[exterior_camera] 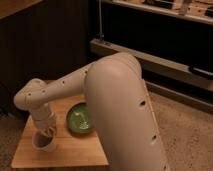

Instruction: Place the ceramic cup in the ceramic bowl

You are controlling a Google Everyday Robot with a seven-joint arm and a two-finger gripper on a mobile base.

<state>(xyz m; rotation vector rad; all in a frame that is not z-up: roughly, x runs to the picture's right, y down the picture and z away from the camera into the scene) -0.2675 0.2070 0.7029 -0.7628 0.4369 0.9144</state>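
Observation:
The ceramic cup (44, 143), small and white, stands on the wooden table (75, 150) at its left side. The ceramic bowl (80, 119), shallow and green, sits on the table just right of the cup, partly hidden by my arm. My gripper (46, 132) points down right at the cup's mouth, and its tips overlap the cup's rim.
My large cream arm (120, 110) fills the middle and right of the view and hides the table's right part. A dark wooden wall stands behind the table. A metal rail (165, 65) and speckled floor lie at the right.

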